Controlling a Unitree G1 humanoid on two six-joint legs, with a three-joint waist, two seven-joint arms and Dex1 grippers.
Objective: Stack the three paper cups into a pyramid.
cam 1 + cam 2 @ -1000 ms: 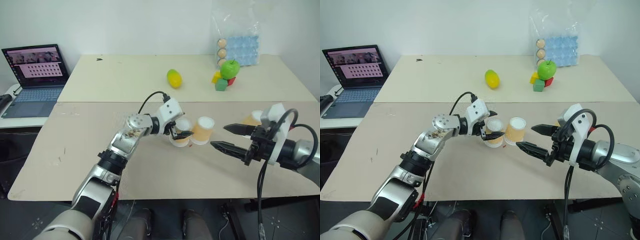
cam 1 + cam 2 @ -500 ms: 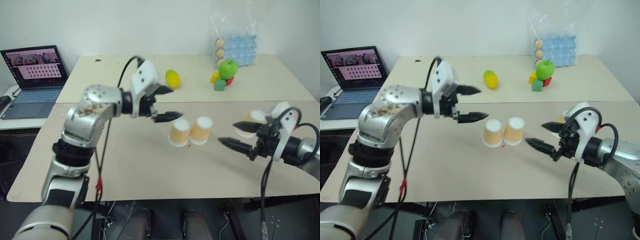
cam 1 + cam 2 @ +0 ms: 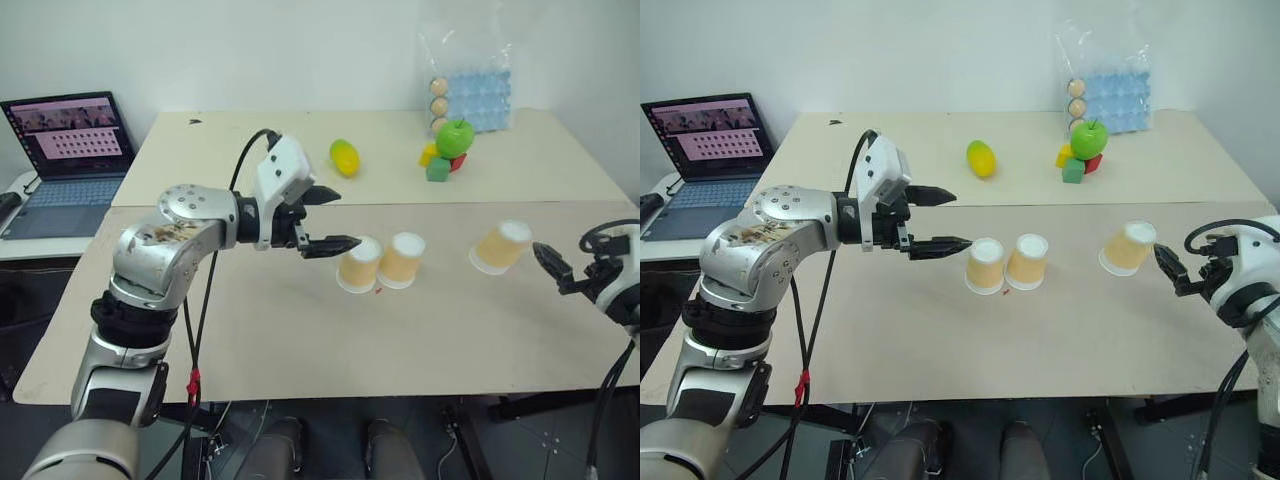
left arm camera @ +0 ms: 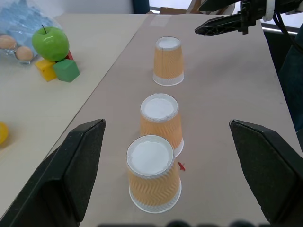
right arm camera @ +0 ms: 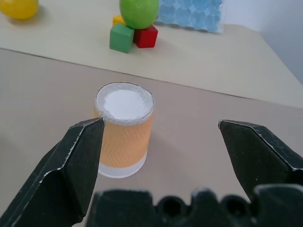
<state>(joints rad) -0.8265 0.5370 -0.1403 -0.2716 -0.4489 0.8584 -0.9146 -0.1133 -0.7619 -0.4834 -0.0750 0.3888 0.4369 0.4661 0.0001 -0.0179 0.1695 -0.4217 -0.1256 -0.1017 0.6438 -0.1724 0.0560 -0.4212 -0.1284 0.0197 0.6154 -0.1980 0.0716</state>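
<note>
Two of the three paper cups [image 3: 359,264] [image 3: 404,260] stand upside down, side by side, at the middle of the tan table. The other cup [image 3: 497,246] stands alone to their right, also white end up. My left gripper [image 3: 345,218] hovers open just left of the pair, pointing at them, with nothing held. In the left wrist view all three cups [image 4: 154,175] [image 4: 161,123] [image 4: 168,61] line up ahead. My right gripper [image 5: 161,124] is open and empty at the right edge, a little short of the lone cup [image 5: 124,130]. No pyramid stands.
On the far table lie a yellow-green fruit [image 3: 345,157], a green apple [image 3: 459,137] on coloured blocks [image 3: 440,165], and a bag of eggs [image 3: 475,90]. An open laptop [image 3: 70,150] sits at far left. The table's front edge runs well below the cups.
My left gripper has pulled up and back to the left from the pair of cups, staying open. My right gripper has swung to the right and now faces the lone cup.
</note>
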